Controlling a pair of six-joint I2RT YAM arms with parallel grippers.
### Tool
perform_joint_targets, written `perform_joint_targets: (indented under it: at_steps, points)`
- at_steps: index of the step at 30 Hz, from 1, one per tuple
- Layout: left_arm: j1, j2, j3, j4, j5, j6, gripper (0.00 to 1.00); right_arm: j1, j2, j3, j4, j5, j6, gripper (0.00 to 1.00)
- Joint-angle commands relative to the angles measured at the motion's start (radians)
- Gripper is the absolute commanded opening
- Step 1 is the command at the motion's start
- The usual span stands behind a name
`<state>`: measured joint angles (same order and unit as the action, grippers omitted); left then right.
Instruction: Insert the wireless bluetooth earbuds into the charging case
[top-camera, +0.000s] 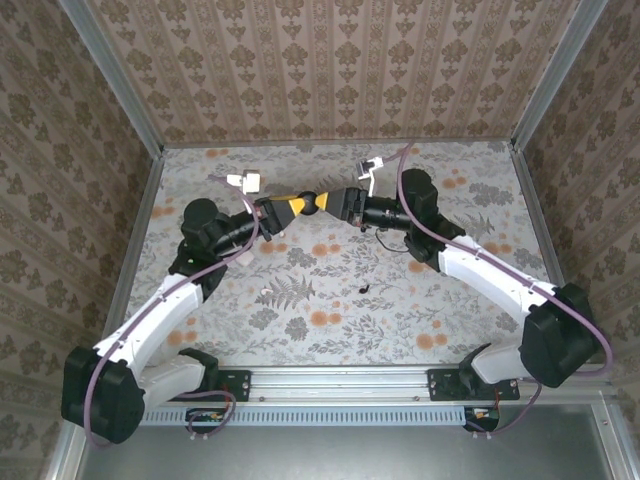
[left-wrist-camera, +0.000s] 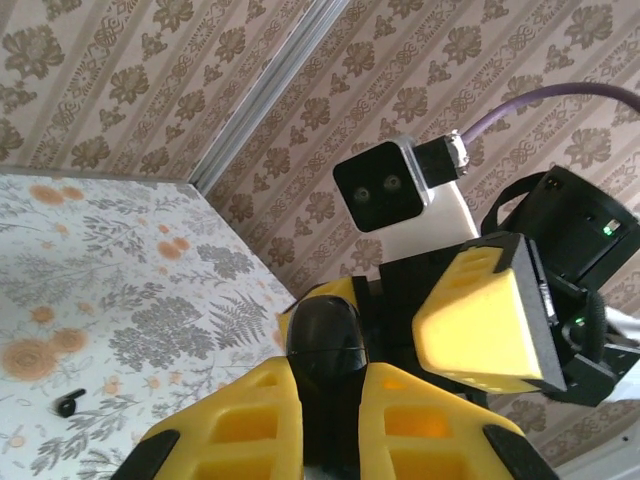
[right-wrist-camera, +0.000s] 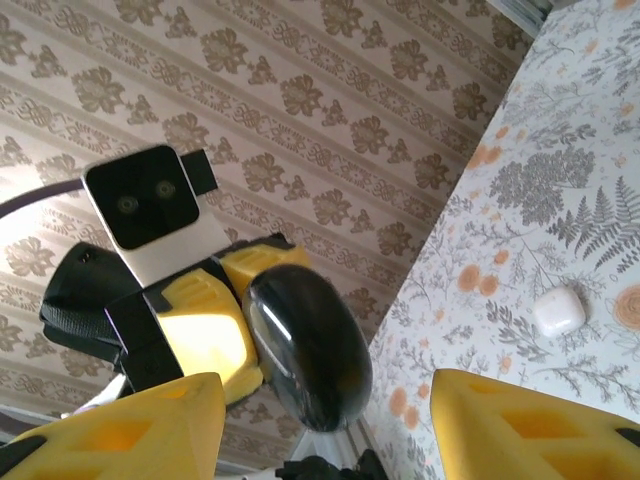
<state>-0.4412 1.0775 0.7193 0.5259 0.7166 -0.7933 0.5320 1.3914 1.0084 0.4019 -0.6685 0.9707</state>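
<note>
The charging case (top-camera: 310, 201), a glossy black rounded puck, is held in the air above the back of the table. My left gripper (top-camera: 293, 205) is shut on it, its yellow fingers (left-wrist-camera: 250, 420) pinching the case (left-wrist-camera: 325, 335) from both sides. My right gripper (top-camera: 333, 201) faces it from the right and stands open. Its fingers (right-wrist-camera: 150, 425) flank the case (right-wrist-camera: 305, 345) with a gap on each side. One tiny black earbud (top-camera: 363, 290) lies on the flowered table, also visible far left in the left wrist view as the earbud (left-wrist-camera: 68, 403).
A small white rounded object (right-wrist-camera: 558, 312) lies on the flowered tabletop (top-camera: 330, 320). Wallpapered walls with metal corner posts (top-camera: 120, 90) close in the table at the back and sides. Both forearms cross the middle of the table toward the case.
</note>
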Motion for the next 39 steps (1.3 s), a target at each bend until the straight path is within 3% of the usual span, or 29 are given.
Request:
perform_joint_targets:
  at_steps: [1,7,15,17,21,25,31,36,39]
  points:
    - [-0.008,0.01,0.005,0.074,-0.009,-0.053,0.02,-0.006,0.037,-0.013,0.15,-0.038,0.076,0.57]
    - [-0.053,0.032,0.023,0.087,-0.002,-0.075,0.01,-0.015,0.06,-0.02,0.208,-0.032,0.101,0.45]
    - [-0.06,0.047,0.028,0.058,-0.008,-0.073,0.01,-0.02,0.08,-0.04,0.307,-0.073,0.143,0.21]
    - [-0.06,0.046,0.034,0.048,-0.008,-0.067,0.01,-0.021,0.075,-0.045,0.308,-0.08,0.143,0.21]
    - [-0.055,0.042,0.043,0.046,-0.01,-0.068,0.01,-0.022,0.061,-0.057,0.284,-0.082,0.13,0.37]
    - [-0.045,0.034,0.047,0.045,-0.012,-0.072,0.01,-0.029,0.039,-0.078,0.275,-0.077,0.119,0.39]
    - [-0.041,0.037,0.039,0.059,-0.013,-0.089,0.01,-0.031,0.029,-0.083,0.291,-0.098,0.12,0.36]
    - [-0.041,0.052,0.032,0.094,-0.002,-0.119,0.02,-0.032,0.052,-0.065,0.328,-0.125,0.13,0.23]
    - [-0.041,0.06,0.041,0.077,0.019,-0.113,0.09,-0.034,0.061,-0.06,0.353,-0.143,0.126,0.16]
